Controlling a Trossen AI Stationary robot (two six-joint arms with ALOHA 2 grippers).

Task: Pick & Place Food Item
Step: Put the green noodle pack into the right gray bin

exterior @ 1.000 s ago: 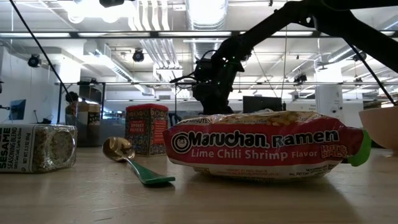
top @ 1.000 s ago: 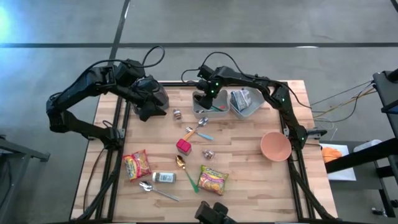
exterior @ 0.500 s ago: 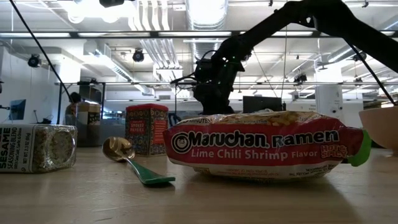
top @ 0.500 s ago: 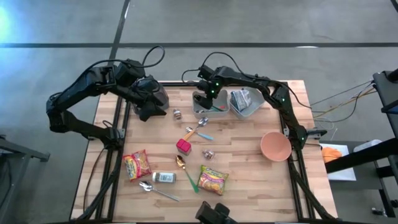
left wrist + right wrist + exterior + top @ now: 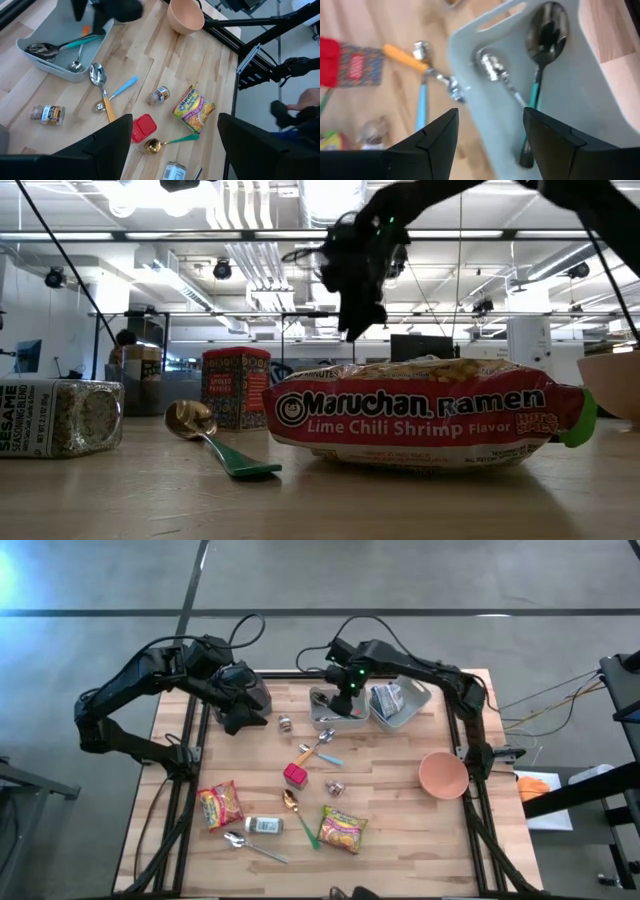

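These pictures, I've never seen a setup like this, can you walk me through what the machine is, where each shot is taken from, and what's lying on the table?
It is a robot with two dark jointed arms working at a wooden table.

One picture looks straight down from above. One sits at table height, right behind a ramen packet. The other two come from cameras on the arms' wrists, looking out past each arm's own fingers.

The right gripper hangs open and empty above a grey tray that holds spoons. A second grey tray beside it holds packets. The left gripper waits open and empty at the table's far left corner.

Spread on the table are two ramen packets, several spoons, a red box, small spice jars and a pink bowl.
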